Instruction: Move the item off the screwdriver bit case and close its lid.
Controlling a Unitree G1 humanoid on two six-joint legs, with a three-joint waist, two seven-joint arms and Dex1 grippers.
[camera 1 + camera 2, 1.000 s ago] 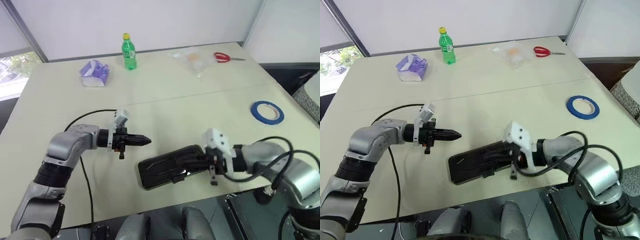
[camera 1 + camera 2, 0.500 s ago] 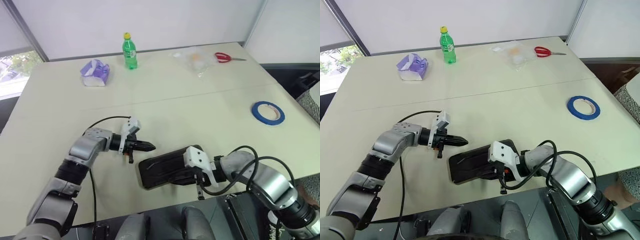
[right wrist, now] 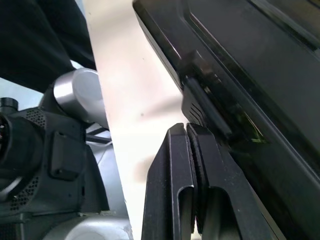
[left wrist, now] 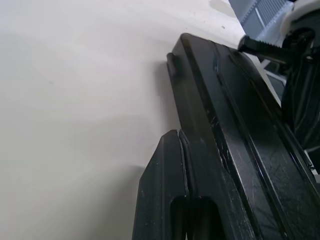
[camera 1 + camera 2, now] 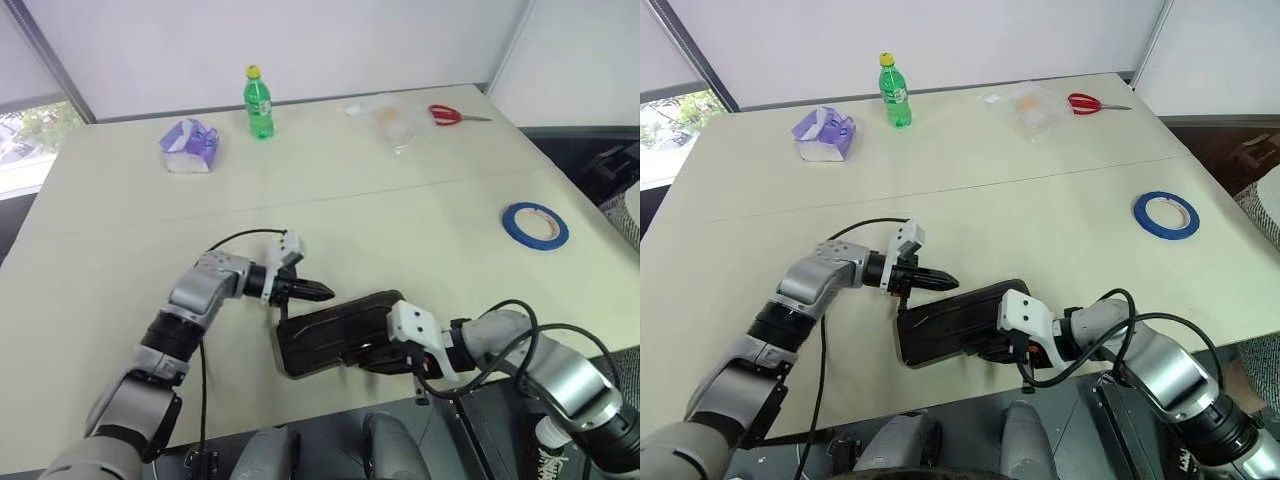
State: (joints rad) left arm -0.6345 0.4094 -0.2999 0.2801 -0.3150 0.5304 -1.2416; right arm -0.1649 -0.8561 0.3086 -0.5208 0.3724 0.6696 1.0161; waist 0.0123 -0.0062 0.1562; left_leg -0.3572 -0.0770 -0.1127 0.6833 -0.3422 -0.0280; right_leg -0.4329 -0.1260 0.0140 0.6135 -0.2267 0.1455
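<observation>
The dark screwdriver bit case point(image 5: 300, 355) lies near the table's front edge, with its smoky lid point(image 5: 345, 318) lying down over it. The item, a blue tape ring point(image 5: 535, 225), rests flat on the table far to the right, apart from the case. My left gripper point(image 5: 325, 292) is shut, its tip against the case's far long edge point(image 4: 200, 100). My right gripper point(image 3: 186, 126) is shut too, pressed at the small latch tab point(image 3: 205, 112) on the case's near edge. Neither holds anything.
A green bottle point(image 5: 258, 102) and a purple packet point(image 5: 188, 146) stand at the back left. A clear bag point(image 5: 390, 120) and red-handled scissors point(image 5: 450, 115) lie at the back right. The table's front edge point(image 5: 250, 425) runs just below the case.
My left gripper has moved right and down to the case's far edge. My right gripper has dropped from the case's right end to its near edge. The tape has stayed put.
</observation>
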